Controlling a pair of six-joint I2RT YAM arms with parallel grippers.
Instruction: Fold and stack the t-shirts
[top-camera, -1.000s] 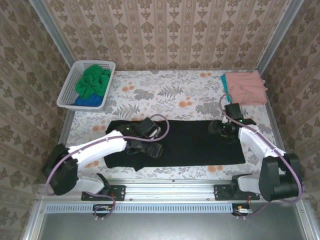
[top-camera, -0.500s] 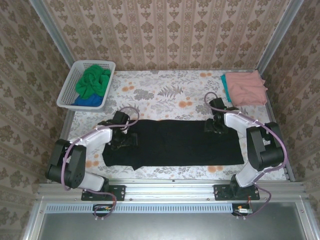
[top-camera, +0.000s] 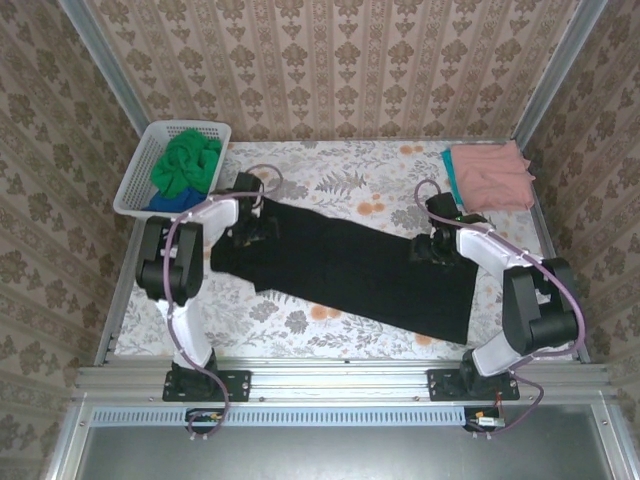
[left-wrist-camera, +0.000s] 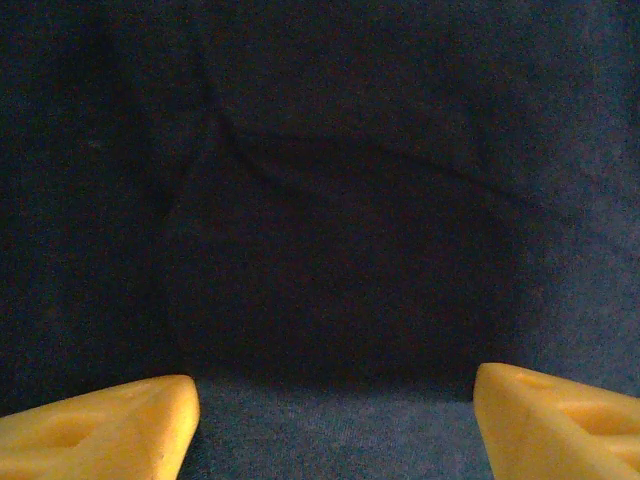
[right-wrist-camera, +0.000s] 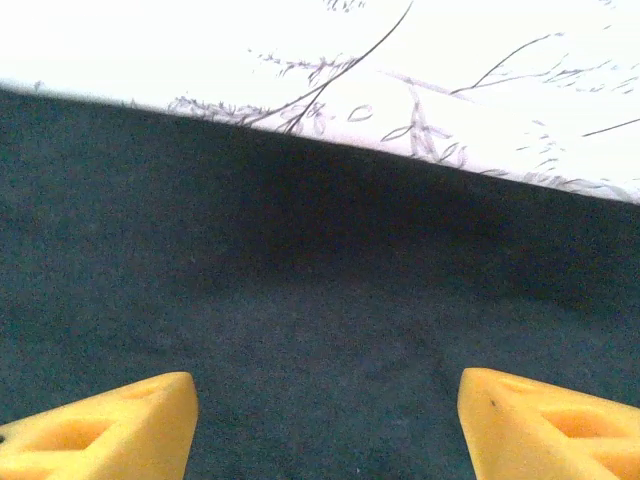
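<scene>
One black t-shirt (top-camera: 350, 270) lies slantwise across the middle of the surface (top-camera: 330, 185). One basket (top-camera: 135, 175) at the far left corner holds one green tee (top-camera: 190, 160) and one blue tee (top-camera: 175, 203). At the far right corner, one pink tee (top-camera: 495, 175) covers one teal tee (top-camera: 451, 172). The left claw (left-wrist-camera: 335, 400) and right claw (right-wrist-camera: 325, 400) both gape wide at the black t-shirt's ends.

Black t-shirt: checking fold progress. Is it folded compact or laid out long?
Laid out long: the black t-shirt lies as one flat slanted band across the table.

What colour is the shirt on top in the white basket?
Bright green. The green t-shirt in the basket shows best from the top camera.
</scene>
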